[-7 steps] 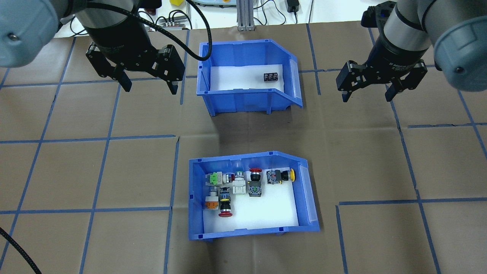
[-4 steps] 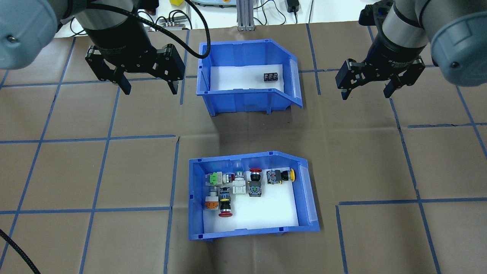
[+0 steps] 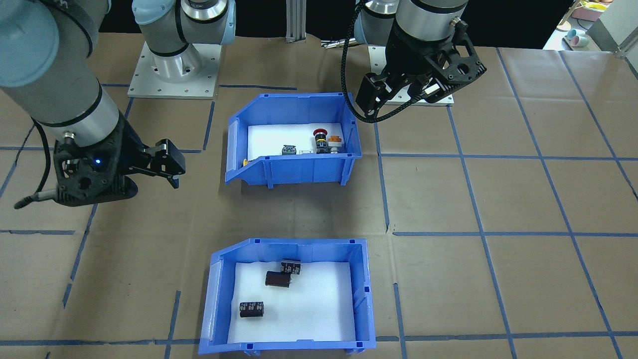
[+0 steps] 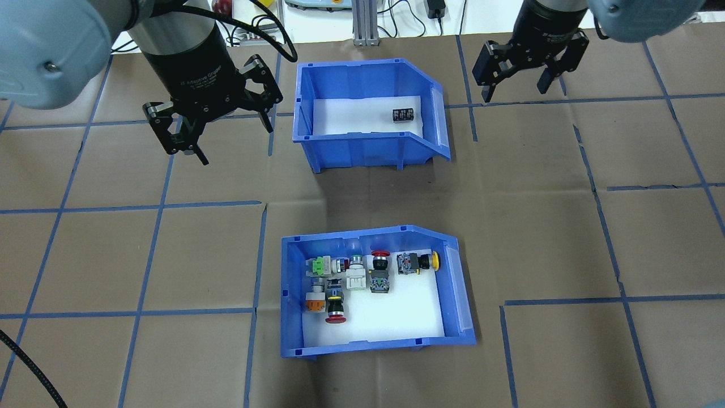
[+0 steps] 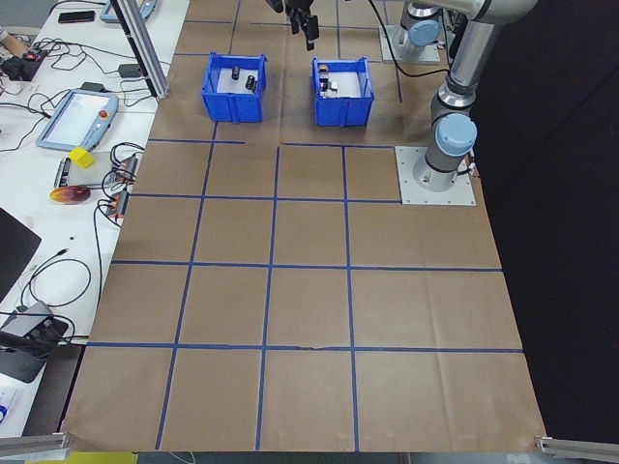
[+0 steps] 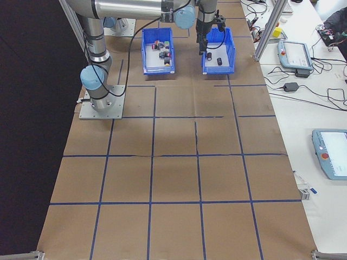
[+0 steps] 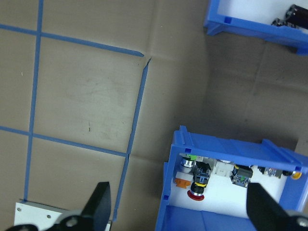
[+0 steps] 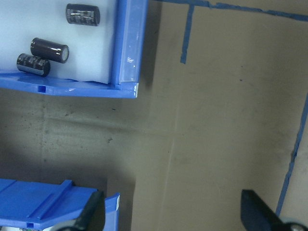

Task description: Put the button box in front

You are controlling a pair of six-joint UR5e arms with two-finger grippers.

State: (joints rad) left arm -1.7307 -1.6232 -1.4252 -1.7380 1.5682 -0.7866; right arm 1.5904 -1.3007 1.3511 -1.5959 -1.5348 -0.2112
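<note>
On the worktop (image 4: 510, 226), at the side nearer the robot's base, the button box (image 4: 374, 340) is seen resting flat on the brown paper, with small push-button switches (image 4: 351, 277) gathered on its white liner. Farther from the robot, the second blue bin (image 4: 368, 147) holding dark capacitors (image 3: 276, 279) is set, well apart from the first. The left end effector (image 4: 232, 139) is held with fingers apart beside the button box. The right end effector (image 4: 515, 90) is likewise spread wide and empty, well apart from the button box.
</note>
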